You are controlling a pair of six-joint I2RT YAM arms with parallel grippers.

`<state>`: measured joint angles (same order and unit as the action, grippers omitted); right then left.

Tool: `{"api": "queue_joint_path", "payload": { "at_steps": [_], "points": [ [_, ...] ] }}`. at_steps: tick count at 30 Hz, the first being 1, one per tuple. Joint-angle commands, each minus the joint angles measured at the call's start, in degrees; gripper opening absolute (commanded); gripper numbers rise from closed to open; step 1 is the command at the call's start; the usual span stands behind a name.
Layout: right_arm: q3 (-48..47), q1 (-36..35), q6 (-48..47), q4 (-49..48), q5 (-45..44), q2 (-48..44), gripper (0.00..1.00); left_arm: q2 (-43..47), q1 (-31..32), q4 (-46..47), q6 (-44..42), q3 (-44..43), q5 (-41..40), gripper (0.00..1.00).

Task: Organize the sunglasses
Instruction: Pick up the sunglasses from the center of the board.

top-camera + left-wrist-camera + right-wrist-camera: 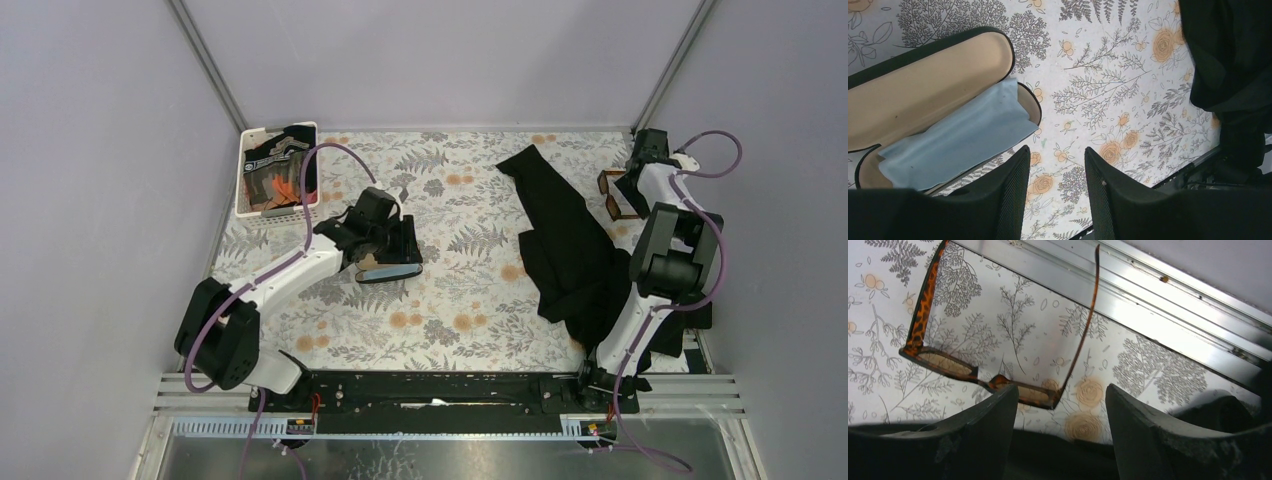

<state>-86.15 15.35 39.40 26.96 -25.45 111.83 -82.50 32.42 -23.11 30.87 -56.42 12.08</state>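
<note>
We're at the pickup: our right hand (1062, 407) gapes wide, holding nothing — the tortoiseshell sunglasses (945, 362) lie unfolded on the tabletop (1158, 375) just ahead of it. Next, we judge, it must advance and close on the frame.

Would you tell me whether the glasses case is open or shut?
Open: the glasses case shows its tan lining, blue cloth lying inside.

The glasses case (923, 85) is cut off at the picture's edge; the sunglasses (985, 382) are partly covered by the right gripper (1062, 390).
</note>
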Motion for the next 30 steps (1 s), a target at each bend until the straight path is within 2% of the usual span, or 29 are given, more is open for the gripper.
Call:
{"api": "queue_joint_path", "payload": {
  "at_steps": [1, 6, 13, 22, 30],
  "points": [
    [-5.03, 0.33, 2.23, 1.09, -1.01, 4.11, 0.7, -0.91, -0.12, 2.34, -2.13, -2.02, 1.47, 0.5],
    [-7.42, 1.02, 4.19, 1.49, 0.67, 8.57, 0.64, -1.0, -0.8, 2.03, -2.38, -1.76, 1.74, 0.49],
    [-5.11, 2.01, 7.01, 0.06, 2.36, 10.19, 0.55, -0.91, -1.32, 2.74, -1.69, -1.07, 2.8, 0.49],
    [-4.07, 2.66, 4.48, -2.56, 5.82, 10.33, 0.28, -0.78, -1.31, 3.16, -1.57, -0.63, 3.65, 0.49],
    [-3.59, 3.01, 2.97, -3.82, 9.01, 11.96, 0.3, 0.67, -1.39, 1.94, -2.24, -1.32, 2.52, 0.49]
  ]
}}
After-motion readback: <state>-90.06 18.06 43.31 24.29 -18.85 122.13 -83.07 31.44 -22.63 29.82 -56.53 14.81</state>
